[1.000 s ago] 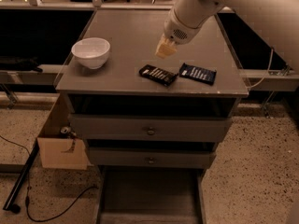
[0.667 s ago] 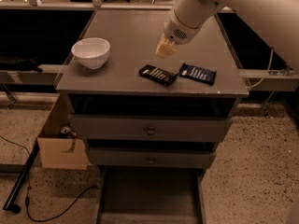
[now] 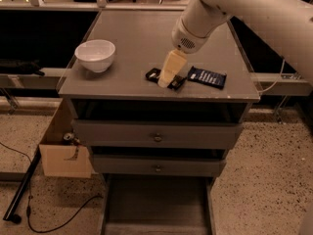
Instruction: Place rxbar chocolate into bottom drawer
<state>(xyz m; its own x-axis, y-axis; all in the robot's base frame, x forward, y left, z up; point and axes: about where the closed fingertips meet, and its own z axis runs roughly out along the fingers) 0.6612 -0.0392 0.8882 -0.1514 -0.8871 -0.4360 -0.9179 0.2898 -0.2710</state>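
My tool (image 3: 166, 80) is low over the middle of the rxbar chocolate (image 3: 152, 74). The bar lies flat on the desk (image 3: 132, 33) near the front edge, just beside a navy blue bar (image 3: 207, 77). I cannot tell whether the tool is wide or closed. The bottom drawer (image 3: 156, 204) stands pulled out below.

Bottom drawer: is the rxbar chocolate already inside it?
No, the rxbar chocolate lies on the cabinet top, with the end effector directly over it, while the bottom drawer stands open.
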